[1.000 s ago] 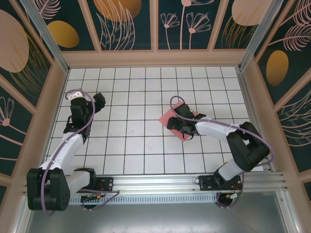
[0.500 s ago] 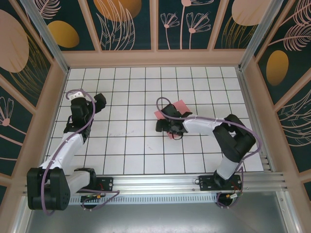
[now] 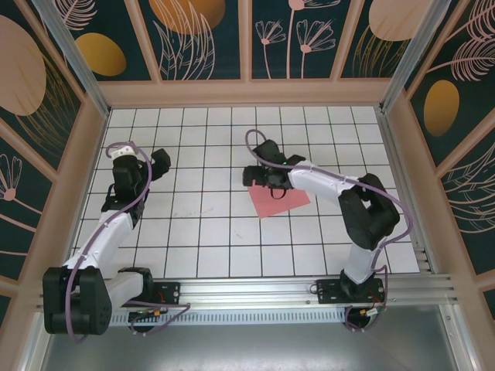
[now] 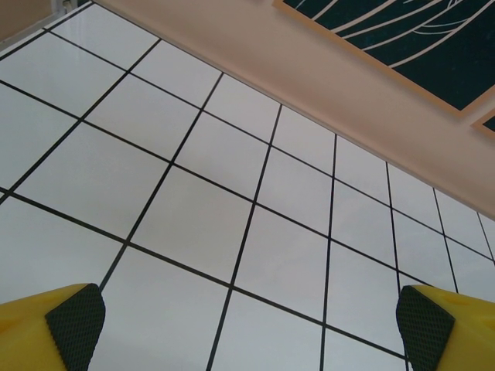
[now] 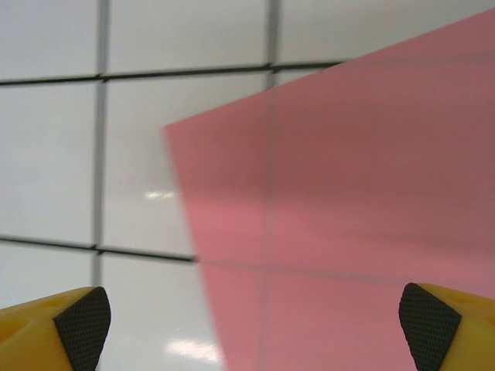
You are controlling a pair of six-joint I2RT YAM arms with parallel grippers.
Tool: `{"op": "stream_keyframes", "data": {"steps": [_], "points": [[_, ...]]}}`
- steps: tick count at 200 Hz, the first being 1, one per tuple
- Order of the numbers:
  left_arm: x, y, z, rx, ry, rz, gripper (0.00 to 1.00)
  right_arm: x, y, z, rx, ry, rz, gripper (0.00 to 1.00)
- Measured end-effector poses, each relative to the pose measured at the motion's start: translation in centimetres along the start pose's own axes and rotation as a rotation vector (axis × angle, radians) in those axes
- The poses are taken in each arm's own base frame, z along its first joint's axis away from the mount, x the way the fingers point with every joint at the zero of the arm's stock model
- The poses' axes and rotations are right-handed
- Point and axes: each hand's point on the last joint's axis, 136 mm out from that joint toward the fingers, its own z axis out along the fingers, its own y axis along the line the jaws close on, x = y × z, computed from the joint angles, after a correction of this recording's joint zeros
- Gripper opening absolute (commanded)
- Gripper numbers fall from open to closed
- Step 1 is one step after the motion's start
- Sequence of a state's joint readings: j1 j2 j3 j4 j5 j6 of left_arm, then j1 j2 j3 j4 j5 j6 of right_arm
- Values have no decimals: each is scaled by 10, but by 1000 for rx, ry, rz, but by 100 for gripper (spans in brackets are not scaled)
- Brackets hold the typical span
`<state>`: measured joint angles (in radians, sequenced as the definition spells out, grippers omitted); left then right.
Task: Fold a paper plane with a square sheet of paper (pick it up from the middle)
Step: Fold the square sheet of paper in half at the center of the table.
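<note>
The square sheet of paper point(image 3: 280, 199) lies flat on the table point(image 3: 193, 232), right of centre, turned a bit so its edges run skew to the grid lines. My right gripper point(image 3: 254, 175) sits at the sheet's far-left corner, w/ most of the pink stretching away to the right & toward my base side. From the right wrist cam the sheet point(image 5: 348, 193) covers the right part of the view. One corner points left, roughly btwn my fingers, & the grid lines show faintly thru the thin paper. The right gripper point(image 5: 247, 328) is spread wide & holds nothing. One of its pads point(image 5: 81, 328) is over bare tile, the other over pink. That second pad hangs above the paper, not touching it. Sheet looks plain & unfolded.

Right arm pose: upper link rises from the base at the near edge, elbow bent out on the right, forearm reaching left & away across the table, wrist turned down toward the tiles.

My left gripper point(image 3: 157, 164) is well apart from the sheet, over at the left side of the table. On the left wrist cam the left gripper point(image 4: 247, 328) is wide open too, pads point(image 4: 76, 321) at both lower corners, bare white tiles under them & the peach wall point(image 4: 325, 85) beyond. Left arm runs from its base up the left side, wrist at the far end.
</note>
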<state>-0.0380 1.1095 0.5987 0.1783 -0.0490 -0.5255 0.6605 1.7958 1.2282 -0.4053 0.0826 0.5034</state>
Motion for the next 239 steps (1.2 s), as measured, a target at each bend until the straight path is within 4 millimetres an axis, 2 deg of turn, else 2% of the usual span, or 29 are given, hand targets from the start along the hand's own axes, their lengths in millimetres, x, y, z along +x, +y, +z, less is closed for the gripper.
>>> {"op": "stream_keyframes", "data": {"steps": [23,51,81,186,211,239], "points": [[4,-1,2,7,17,0,99,-10,-32,13,80,28,-28,99],[7,0,2,7,29,1,99,4,-48,34,128,113,-103,97],[8,-1,3,11,35,1,99,15,-52,45,140,176,-154,94],[15,0,7,12,62,2,99,20,-50,44,118,216,-221,95],[17,1,9,7,70,2,99,21,-51,45,120,219,-226,91],[17,1,9,5,74,3,98,21,-53,45,125,218,-227,81]]}}
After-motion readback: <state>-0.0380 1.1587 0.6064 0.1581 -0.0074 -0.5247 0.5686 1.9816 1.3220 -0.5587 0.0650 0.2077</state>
